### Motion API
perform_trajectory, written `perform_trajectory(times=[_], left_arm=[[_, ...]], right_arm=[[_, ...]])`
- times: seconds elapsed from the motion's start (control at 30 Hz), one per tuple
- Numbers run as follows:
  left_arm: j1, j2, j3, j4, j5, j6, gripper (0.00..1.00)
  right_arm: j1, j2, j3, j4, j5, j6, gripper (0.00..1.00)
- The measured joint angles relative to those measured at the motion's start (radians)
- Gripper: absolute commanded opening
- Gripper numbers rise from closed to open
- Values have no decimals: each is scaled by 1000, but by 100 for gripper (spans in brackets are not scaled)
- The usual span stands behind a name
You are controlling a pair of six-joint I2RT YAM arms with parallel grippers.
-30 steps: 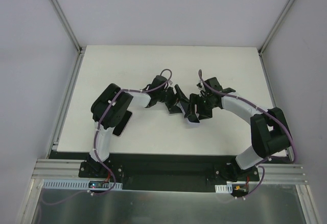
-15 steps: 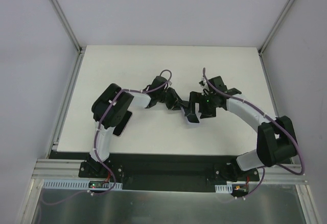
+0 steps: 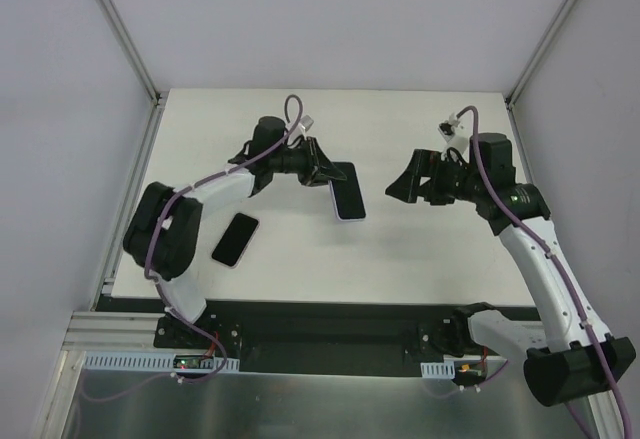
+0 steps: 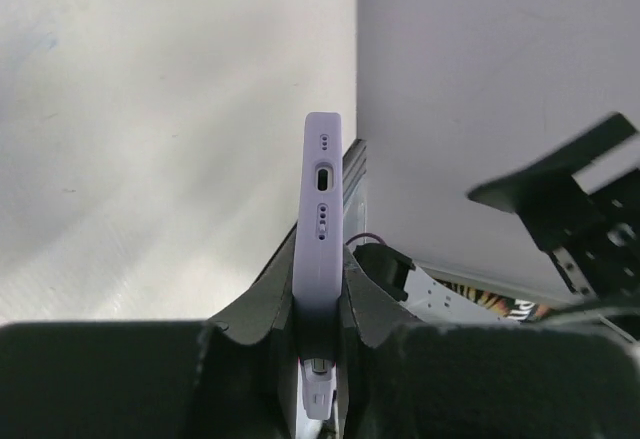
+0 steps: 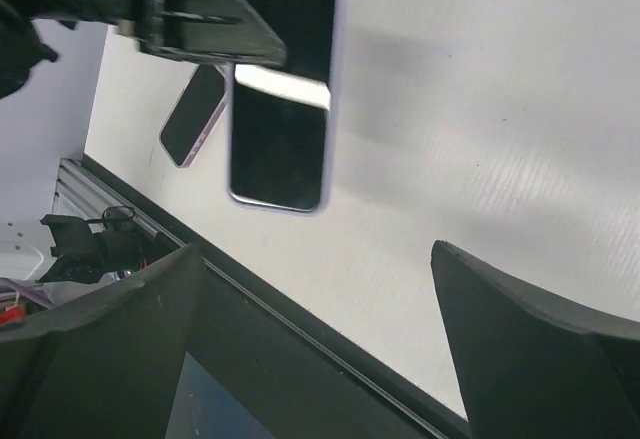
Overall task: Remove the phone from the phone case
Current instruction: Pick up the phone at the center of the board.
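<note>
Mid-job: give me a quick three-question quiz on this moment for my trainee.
1. True or false: the right gripper has its jaws open, apart from the cased phone.
2. What holds the cased phone off the surface? A. left gripper B. right gripper C. neither
3. Fill in: a second phone lies flat on the ____.
Key: 1 true; 2 A; 3 table.
</note>
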Motion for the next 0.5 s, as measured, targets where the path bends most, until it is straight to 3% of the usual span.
perform_trajectory(times=[0.2, 0.5], left_arm=[[14, -237, 4, -51, 3, 93, 0], [13, -269, 8, -73, 1, 97, 0]], right_arm=[[-5, -70, -79, 52, -61, 91, 98], [111, -72, -182, 148, -27, 246, 95]])
